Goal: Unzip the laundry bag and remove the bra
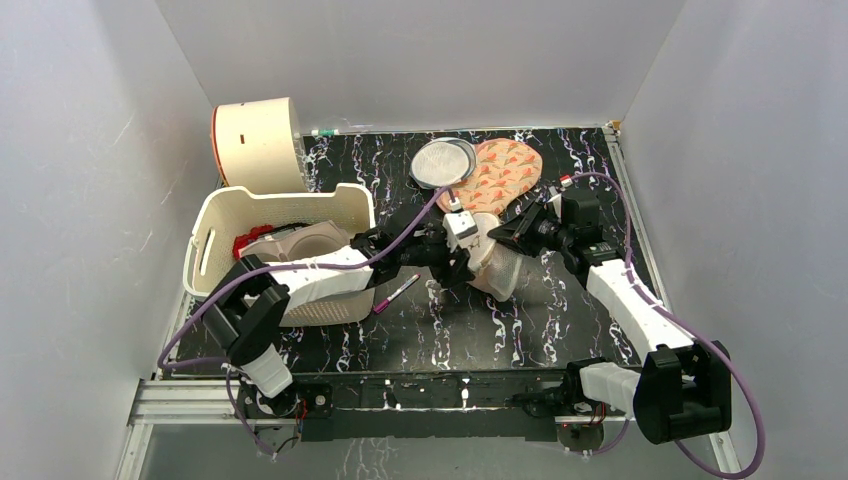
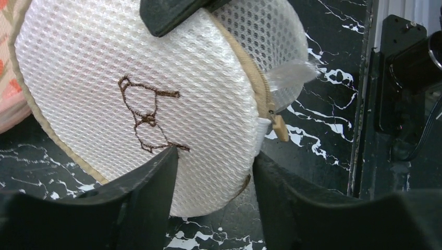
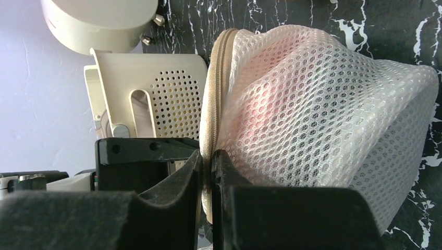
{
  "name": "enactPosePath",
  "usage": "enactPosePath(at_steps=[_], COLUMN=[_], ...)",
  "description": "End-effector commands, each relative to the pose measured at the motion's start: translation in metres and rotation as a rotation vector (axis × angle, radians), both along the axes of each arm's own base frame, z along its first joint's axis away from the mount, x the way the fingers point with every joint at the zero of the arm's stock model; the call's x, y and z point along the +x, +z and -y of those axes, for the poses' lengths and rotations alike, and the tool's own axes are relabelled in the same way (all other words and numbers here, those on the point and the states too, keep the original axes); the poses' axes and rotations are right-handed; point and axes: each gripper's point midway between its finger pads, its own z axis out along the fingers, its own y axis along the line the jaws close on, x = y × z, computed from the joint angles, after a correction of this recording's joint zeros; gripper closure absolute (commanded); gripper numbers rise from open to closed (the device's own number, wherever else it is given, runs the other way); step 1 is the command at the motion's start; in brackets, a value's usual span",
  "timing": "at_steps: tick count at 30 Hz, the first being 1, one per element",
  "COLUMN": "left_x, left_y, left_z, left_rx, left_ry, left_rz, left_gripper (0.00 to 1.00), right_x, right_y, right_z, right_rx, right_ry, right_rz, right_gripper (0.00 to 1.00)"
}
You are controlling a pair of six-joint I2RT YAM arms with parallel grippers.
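At the middle of the table (image 1: 540,330) the laundry bag (image 2: 135,104) stands on edge. Our right gripper (image 3: 207,161) is clenched on its zipper rim, and our left gripper (image 2: 213,161) is parted astride the lower edge, near the zipper pull (image 2: 280,126). We see the bra (image 3: 271,104) showing pink inside.

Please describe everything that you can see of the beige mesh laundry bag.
The bag is a round, domed pouch of white-beige honeycomb mesh, see-through, with pink showing faintly inside. A tan zipper runs around its rim, looking shut, its pull hanging free. A dark bra drawing marks the flat face. It is held on edge, low over the table. The right claw pinches the rim; the left claw straddles its lower edge.
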Motion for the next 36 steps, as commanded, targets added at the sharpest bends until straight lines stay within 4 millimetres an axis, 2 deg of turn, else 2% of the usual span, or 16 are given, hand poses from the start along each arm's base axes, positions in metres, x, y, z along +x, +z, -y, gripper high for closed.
enactPosePath(at_steps=[1,5,6,9,12,13,14,19,22,23,25,29,33,36], left_x=[0.012,0.022,0.023,0.024,0.025,0.025,0.027,0.031,0.033,0.033,0.033,0.036,0.041,0.046], left_y=[0.017,0.018,0.020,0.028,0.038,0.042,0.051,0.066,0.074,0.076,0.079,0.082,0.084,0.086], left_z=[0.010,0.007,0.006,0.005,0.004,0.004,0.004,0.002,0.000,0.000,0.000,-0.003,-0.006,-0.010], left_rx=[-0.044,0.002,0.008,-0.008,-0.036,-0.044,-0.061,-0.067,-0.083,-0.089,-0.097,-0.106,-0.114,-0.119], left_ry=[0.058,0.105,0.109,0.127,0.144,0.150,0.189,0.259,0.287,0.294,0.302,0.330,0.349,0.367], left_rz=[0.019,0.024,0.027,0.043,0.046,0.044,0.021,-0.032,-0.048,-0.053,-0.057,-0.069,-0.092,-0.109], left_gripper=[0.52,0.78,0.82,0.86,0.90,0.93,1.00,1.00,1.00,1.00,1.00,1.00,1.00,1.00], right_x=[0.004,0.005,0.007,0.017,0.028,0.030,0.033,0.022,0.010,0.001,-0.008,-0.037,-0.053,-0.061], right_y=[0.037,0.036,0.036,0.021,0.023,0.030,0.062,0.126,0.147,0.149,0.146,0.132,0.117,0.103], right_z=[-0.011,-0.013,-0.012,0.003,0.027,0.033,0.045,0.052,0.047,0.038,0.023,-0.020,-0.038,-0.040], right_rx=[0.019,-0.009,-0.034,-0.205,-0.399,-0.437,-0.504,-0.542,-0.565,-0.573,-0.618,-0.646,-0.751,-0.860], right_ry=[0.048,0.067,0.079,0.090,0.061,0.049,0.006,-0.038,-0.013,0.039,0.148,0.449,0.627,0.706], right_rz=[0.150,0.173,0.190,0.197,0.227,0.257,0.378,0.689,0.950,1.031,1.141,1.337,1.504,1.627], right_gripper=[0.97,0.95,0.93,0.75,0.57,0.51,0.34,0.22,0.21,0.22,0.23,0.25,0.31,0.35])
